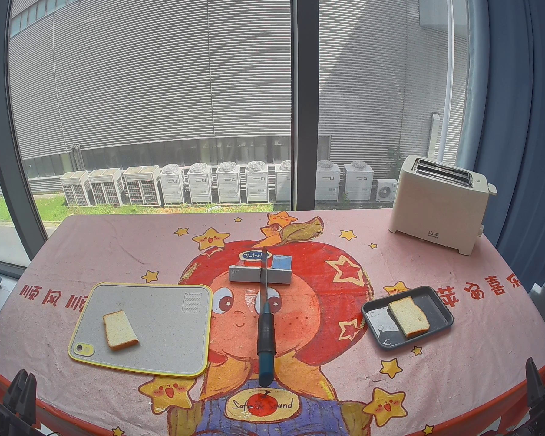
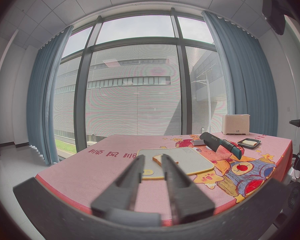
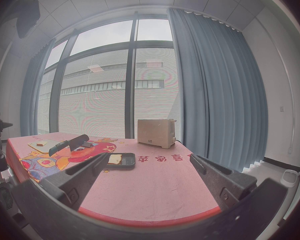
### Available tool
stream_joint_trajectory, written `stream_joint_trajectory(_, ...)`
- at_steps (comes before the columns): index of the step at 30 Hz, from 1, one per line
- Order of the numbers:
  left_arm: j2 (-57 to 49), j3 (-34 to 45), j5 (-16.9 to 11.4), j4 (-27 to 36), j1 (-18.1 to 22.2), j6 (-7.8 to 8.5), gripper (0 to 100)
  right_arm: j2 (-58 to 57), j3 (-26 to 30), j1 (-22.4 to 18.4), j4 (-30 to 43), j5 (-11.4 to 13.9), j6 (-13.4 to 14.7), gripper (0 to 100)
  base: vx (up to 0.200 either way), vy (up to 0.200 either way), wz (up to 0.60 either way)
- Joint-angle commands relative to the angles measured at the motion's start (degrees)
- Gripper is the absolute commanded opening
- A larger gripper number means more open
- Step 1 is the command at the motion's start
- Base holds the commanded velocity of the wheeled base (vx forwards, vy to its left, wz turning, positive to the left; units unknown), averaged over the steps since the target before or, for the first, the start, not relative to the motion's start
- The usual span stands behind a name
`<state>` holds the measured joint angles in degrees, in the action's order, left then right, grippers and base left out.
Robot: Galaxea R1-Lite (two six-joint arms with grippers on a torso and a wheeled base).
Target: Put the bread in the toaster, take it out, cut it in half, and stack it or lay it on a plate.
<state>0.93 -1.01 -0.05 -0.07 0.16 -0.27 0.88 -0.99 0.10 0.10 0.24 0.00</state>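
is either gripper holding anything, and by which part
Nothing is held. The left gripper and the right gripper are both open and empty.

Matte black, wedge-shaped fingers taper from the robot's left hand [image 2: 152, 160]; the right hand [image 3: 148, 157] shows small round screws near its finger bases.

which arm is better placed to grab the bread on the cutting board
Left. The bread on the cutting board lies straight ahead of the left gripper; the right gripper faces the plate.
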Motion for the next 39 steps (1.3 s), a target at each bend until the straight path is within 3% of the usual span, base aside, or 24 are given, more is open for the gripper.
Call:
stream_joint_trajectory(1,-0.9,1.0,0.0,0.0,0.0,0.0,100,-0.9,0.9,0.0,0.0,0.0,0.0,100,0.0,0.0,0.0)
stream_joint_trajectory(39,-0.9,1.0,-0.1,-0.9,0.0,-0.08,100,-0.9,0.9,0.0,0.1,0.0,0.0,100,0.0,0.0,0.0)
